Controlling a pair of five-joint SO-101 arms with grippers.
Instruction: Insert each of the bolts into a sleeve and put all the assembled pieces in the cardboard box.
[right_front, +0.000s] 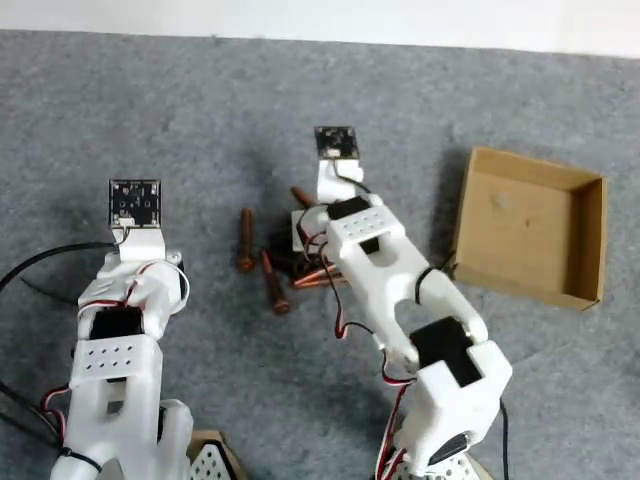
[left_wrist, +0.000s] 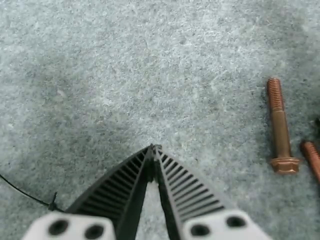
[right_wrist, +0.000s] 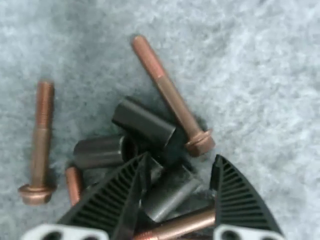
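My right gripper is open and low over a pile of parts, with a dark sleeve lying between its fingers. Two more dark sleeves lie just beyond the fingertips. A copper bolt rests against them, another bolt lies apart from the pile, and a third lies under the sleeve. In the high view the pile sits mid-table under that arm. My left gripper is shut and empty over bare carpet, with a bolt off to one side.
The open cardboard box stands at the right of the table with nothing in it. Two bolts lie between the two arms. Grey carpet covers the table, with free room at the far left and back.
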